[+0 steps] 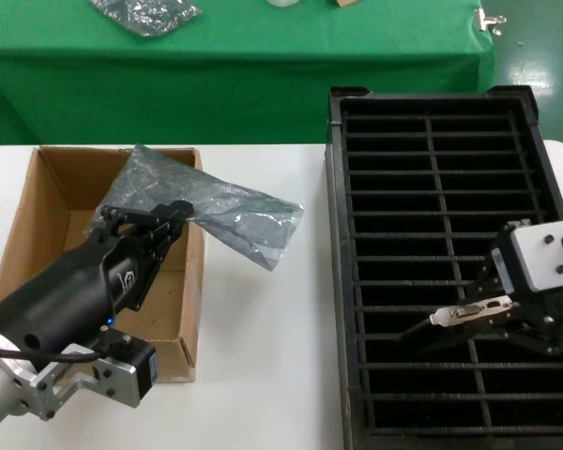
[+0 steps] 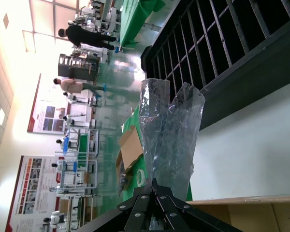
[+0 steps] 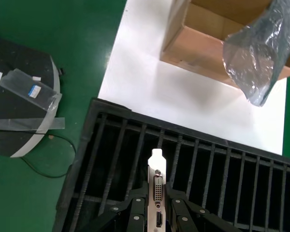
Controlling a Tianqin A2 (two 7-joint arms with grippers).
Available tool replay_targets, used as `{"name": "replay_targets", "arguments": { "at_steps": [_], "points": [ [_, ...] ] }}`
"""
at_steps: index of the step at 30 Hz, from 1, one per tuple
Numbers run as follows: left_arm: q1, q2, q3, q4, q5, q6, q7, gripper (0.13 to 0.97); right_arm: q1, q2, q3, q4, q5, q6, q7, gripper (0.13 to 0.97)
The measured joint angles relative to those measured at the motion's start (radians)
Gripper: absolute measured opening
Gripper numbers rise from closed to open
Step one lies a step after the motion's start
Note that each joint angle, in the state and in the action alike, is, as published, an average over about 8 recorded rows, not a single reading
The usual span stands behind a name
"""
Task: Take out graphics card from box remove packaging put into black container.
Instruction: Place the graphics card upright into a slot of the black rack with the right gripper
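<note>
Two grippers are at work. The right gripper (image 1: 493, 323) is closed on the one graphics card (image 1: 469, 312), a small flat dark circuit board with a long silver metal end bracket, and holds it low over the single large black ribbed plastic tray (image 1: 336, 281), above the right column of slots toward the near end. In the head view the bracket's long axis lies roughly level and points toward the robot's left, tilting slightly; the right wrist view shows the bracket (image 3: 157, 186) between the two fingers (image 3: 137, 212), its ports facing the camera and its free end over the slots (image 3: 217, 164). Whether the card's lower edge already touches a rib is hard to judge.

The left gripper (image 1: 174, 217) is clamped near the middle of the translucent grey-blue wrinkly plastic bag (image 1: 235, 220), above the far right corner of the one brown rectangular cardboard box (image 1: 38, 211). The bag's long axis runs from over the box out past the box's right wall over the white table (image 1: 263, 356), one end pointing toward the tray. A second wrinkly silver-grey plastic bag (image 1: 145, 13) lies well apart on the green cloth (image 1: 263, 66).
</note>
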Motion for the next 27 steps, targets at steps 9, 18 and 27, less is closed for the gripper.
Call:
{"name": "replay_targets", "arguments": {
  "at_steps": [9, 18, 27],
  "points": [
    [0.000, 0.000, 0.000, 0.000, 0.000, 0.000, 0.000, 0.139, -0.023, -0.055, 0.005, -0.066, -0.037, -0.001, 0.063, 0.189],
    [0.000, 0.000, 0.000, 0.000, 0.000, 0.000, 0.000, 0.139, -0.030, -0.075, 0.003, -0.102, -0.039, -0.001, 0.109, 0.189],
    [0.000, 0.000, 0.000, 0.000, 0.000, 0.000, 0.000, 0.139, -0.045, -0.086, 0.014, -0.130, -0.057, -0.001, 0.113, 0.189]
  ]
}}
